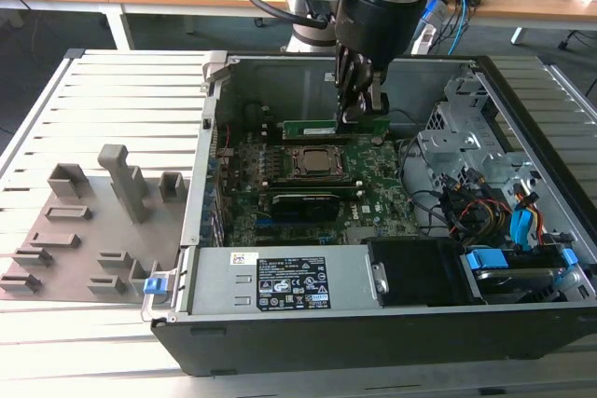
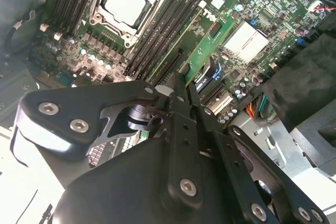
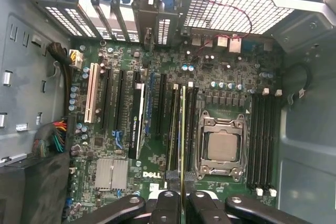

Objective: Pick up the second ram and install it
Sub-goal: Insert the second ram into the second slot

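Black claw point(image 1: 353, 111) clenched on thin green circuit-board stick point(image 1: 322, 126), beside square metal-framed CPU socket point(image 1: 317, 161)
Stick likely light, stiff, fragile; best held by its top edge, off the chips

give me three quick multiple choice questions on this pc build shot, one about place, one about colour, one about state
1. Where is the second ram?
A. on the grey tray
B. inside the computer case, beside the CPU socket
C. on the wooden desk

2. What colour is its board?
A. green
B. red
C. white

3. What is the gripper doing?
A. hanging open
B. shut on the stick
C. gripping a cable

Answers: 1 B, the exterior view shows it just behind the socket. 2 A, a green strip shows there. 3 B, the first wrist view has the fingers closed around its edge.
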You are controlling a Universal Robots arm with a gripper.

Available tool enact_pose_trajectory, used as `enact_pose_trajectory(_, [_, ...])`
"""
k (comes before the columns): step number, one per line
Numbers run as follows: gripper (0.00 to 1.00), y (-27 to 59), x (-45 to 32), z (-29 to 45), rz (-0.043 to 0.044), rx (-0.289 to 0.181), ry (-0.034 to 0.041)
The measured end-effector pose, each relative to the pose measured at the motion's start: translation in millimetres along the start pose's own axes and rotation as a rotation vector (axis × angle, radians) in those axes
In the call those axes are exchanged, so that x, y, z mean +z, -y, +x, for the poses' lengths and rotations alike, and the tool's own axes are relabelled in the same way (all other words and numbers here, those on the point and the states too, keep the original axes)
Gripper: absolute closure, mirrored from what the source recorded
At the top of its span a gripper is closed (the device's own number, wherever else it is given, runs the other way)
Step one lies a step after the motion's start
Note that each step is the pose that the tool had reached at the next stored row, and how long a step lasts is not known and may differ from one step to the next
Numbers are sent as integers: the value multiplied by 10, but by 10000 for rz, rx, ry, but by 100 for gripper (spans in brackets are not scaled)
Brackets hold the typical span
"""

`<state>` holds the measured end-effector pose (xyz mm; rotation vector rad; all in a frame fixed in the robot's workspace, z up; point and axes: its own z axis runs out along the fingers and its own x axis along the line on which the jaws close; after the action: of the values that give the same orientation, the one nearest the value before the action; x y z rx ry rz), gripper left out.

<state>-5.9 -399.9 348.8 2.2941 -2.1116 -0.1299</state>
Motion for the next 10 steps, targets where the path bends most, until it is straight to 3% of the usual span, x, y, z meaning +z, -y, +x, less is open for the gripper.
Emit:
enact_pose_trajectory(4, [86,6,77,4,4,-4,56])
enact_pose_trajectory(10, [86,14,187,9,4,-4,59])
